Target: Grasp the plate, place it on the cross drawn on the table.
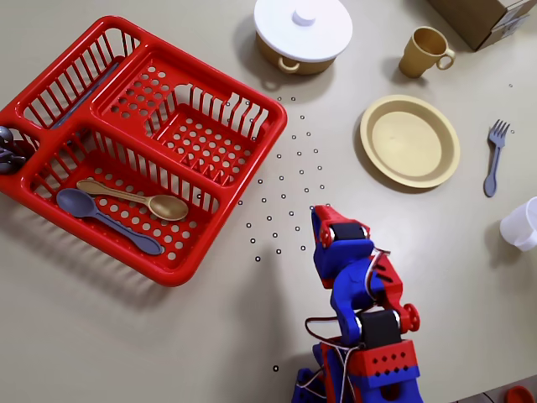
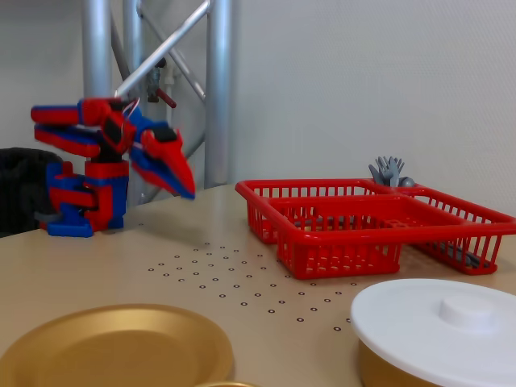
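Overhead view: I see the plate (image 1: 410, 140) flat on the surface (image 1: 210, 336), between mug (image 1: 424, 52) and fork (image 1: 495, 156). My gripper (image 1: 321, 217) hangs above the dots, fingers together, holding nothing.

plate (image 1: 410, 140) right of basket (image 1: 143, 143), spoons inside

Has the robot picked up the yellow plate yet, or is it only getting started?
Only getting started. Nothing looks done: the plate lies flat on the table, beside the fork, untouched. The claw hangs in the air above the dotted patch, closed and empty, well short of the plate. Still left: reach the plate, grab it, and carry it to the cross, which I cannot pick out in these pictures.
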Robot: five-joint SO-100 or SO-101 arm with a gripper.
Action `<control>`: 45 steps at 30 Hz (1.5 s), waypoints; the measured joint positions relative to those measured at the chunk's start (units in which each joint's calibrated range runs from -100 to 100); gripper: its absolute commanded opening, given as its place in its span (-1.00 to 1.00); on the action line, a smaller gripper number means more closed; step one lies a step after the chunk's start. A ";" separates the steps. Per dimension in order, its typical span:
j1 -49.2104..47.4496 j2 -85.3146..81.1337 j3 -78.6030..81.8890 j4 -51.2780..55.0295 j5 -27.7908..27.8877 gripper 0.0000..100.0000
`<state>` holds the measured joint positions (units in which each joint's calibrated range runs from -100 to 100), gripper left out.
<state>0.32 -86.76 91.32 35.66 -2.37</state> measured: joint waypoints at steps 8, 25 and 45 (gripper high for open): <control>-0.18 -8.50 7.50 -1.60 1.07 -1.00; 0.55 -8.58 7.59 7.77 2.83 -1.00; 2.73 -8.58 7.59 15.46 3.61 -1.00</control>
<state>3.05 -95.34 98.92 51.12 1.25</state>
